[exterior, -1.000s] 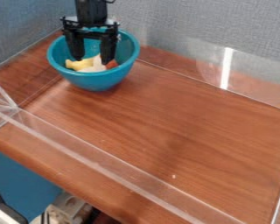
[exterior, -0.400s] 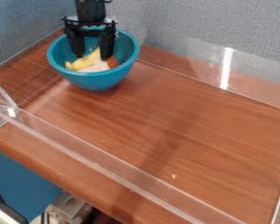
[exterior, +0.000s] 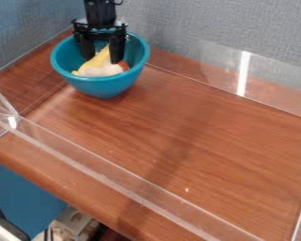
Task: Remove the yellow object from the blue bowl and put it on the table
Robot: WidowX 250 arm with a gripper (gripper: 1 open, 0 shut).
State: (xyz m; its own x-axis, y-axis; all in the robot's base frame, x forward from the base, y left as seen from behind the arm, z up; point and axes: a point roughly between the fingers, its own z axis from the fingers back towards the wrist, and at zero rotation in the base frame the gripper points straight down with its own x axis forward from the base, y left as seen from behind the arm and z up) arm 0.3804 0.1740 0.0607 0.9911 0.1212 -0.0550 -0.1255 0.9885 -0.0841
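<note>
I am looking across the table point(exterior: 191, 122), bare wood inside its clear walls point(exterior: 65, 151), and the worry is all at the far corner, where the bowl point(exterior: 101, 80) is sitting close to the back wall. If I am pressing down off-centre, a finger could be catching the rim and tipping or sliding the bowl, since it looks light and glossy. The gripper point(exterior: 102, 49) is hanging straight down into the bowl with its jaws spread wide and the banana between them. The banana point(exterior: 98, 64) is lying inside the bowl, angled up between the fingers, with what I think is a reddish-brown piece beside it, though the view is too small there to be sure. The smooth curved plastic is likely to be squirting sideways if the jaws are closing on its end rather than across its middle. I am also risking pinching that neighbouring piece along with it, and a weak hold could be dropping it back while lifting over the rim.
</note>
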